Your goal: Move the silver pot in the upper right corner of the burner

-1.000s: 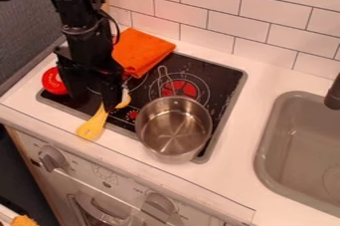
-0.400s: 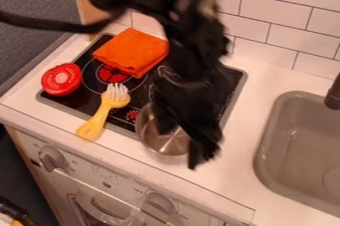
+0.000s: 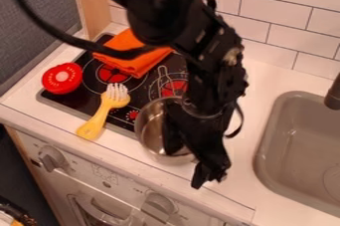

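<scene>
Gripper (image 3: 188, 167) has swung across the stove (image 3: 92, 101) to the pot (image 3: 150, 126). It's spread wide, one finger inside the pot, one outside.

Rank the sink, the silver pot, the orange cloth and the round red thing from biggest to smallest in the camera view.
1. Sink
2. Silver pot and orange cloth: too close to rank, since the arm partly hides both
3. Round red thing

Pot (image 3: 151, 128) on stove (image 3: 138, 96), brush (image 3: 103, 113) left, cloth (image 3: 138, 65) behind brush, sink (image 3: 298, 145) right
</scene>
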Controlling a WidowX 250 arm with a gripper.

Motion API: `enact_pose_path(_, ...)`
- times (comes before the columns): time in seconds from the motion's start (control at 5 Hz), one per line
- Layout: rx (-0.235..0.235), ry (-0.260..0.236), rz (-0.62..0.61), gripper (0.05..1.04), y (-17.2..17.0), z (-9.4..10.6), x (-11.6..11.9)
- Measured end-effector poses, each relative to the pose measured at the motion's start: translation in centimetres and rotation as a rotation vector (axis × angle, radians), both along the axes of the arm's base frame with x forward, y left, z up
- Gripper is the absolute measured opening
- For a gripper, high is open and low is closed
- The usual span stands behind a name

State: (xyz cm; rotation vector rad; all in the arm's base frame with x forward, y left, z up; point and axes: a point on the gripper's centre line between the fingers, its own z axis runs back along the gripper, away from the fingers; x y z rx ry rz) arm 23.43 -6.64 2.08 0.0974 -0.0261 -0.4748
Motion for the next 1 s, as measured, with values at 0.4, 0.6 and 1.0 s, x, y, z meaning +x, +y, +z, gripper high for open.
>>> enact_pose_path(0.4,0.014,-0.009,0.012,0.936,-0.35,-1.22,1.42)
enact_pose_path(0.6,-0.004,-0.011,0.026,0.71,-0.57,-1.37,1.29)
enact_pose_path(1.0,-0.013,-0.005,0.006,0.216,-1.03,-1.24,1.02)
